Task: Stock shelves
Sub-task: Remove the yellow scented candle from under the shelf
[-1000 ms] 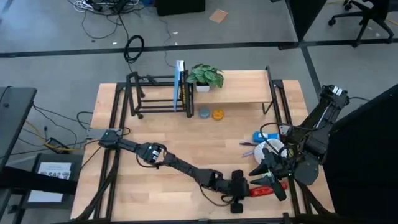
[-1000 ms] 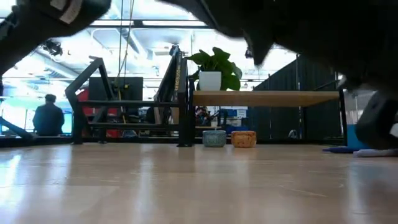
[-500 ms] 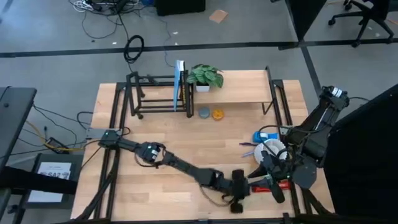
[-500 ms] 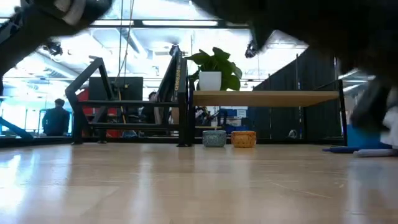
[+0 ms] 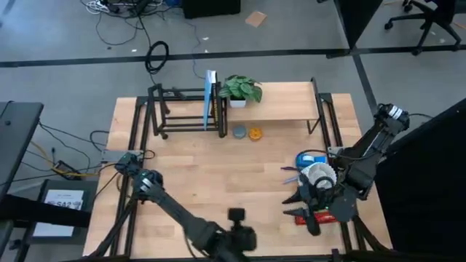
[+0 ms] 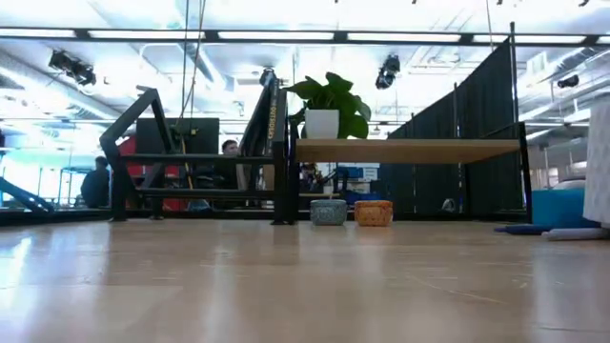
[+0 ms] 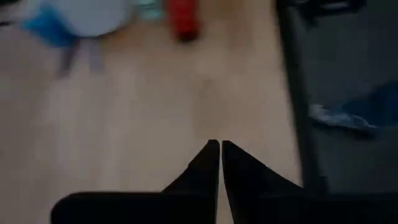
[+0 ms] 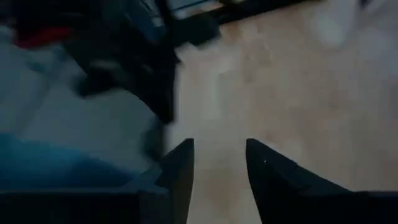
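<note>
The left gripper [image 7: 219, 144], fingers pressed together, is seen at six o'clock near the table's front edge. At four o'clock, the right gripper [image 8: 217, 146] is held spread. At twelve o'clock, the shelves [image 5: 280, 109] are placed, carrying a potted plant [image 5: 239, 89].

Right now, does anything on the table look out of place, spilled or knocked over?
Nothing looks spilled or toppled. The plant stands upright on the plank shelf, and two small bowls sit beneath it. The only clutter is the loose pile of unstocked items by the right gripper.
</note>
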`<state>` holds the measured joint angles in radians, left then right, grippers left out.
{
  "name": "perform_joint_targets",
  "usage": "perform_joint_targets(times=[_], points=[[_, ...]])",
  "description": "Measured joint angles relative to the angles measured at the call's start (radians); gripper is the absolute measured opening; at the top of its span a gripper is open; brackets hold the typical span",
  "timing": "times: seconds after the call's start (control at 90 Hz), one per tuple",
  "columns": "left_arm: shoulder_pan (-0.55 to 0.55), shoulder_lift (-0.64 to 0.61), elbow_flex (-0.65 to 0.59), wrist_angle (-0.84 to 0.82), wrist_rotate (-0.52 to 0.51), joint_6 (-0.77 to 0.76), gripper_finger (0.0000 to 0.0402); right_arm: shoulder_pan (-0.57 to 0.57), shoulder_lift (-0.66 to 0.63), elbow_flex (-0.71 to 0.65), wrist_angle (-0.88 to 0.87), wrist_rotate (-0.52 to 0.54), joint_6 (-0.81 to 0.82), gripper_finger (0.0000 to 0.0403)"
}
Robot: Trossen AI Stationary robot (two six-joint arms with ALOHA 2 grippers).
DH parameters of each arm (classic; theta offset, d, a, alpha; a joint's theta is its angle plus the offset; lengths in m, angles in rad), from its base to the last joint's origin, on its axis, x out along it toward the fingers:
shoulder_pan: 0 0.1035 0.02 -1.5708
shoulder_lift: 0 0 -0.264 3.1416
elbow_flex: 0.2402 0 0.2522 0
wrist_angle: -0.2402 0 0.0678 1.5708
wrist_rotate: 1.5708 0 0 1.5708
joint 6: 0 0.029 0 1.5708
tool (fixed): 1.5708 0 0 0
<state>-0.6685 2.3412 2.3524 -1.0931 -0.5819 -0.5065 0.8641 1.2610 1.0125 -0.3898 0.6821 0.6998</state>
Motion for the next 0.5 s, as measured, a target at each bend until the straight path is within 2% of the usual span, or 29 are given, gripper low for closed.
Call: perform_joint_targets(times=[0.1, 0.3, 0.5], points=[[0.009, -0.031, -0.004, -0.151, -0.005, -0.069, 0.0000, -0.082, 0.053, 0.000, -0.007, 0.037, -0.030, 0.0116], [0.014, -0.095, -0.002, -0.332, -0.053, -0.213, 0.0000, -0.282, 0.154, -0.001, -0.010, -0.053, -0.049, 0.0122], [-0.030, -0.155, -0.097, -0.347, -0.073, -0.426, 0.0000, -0.437, 0.215, -0.001, -0.011, -0.187, -0.082, 0.0180]])
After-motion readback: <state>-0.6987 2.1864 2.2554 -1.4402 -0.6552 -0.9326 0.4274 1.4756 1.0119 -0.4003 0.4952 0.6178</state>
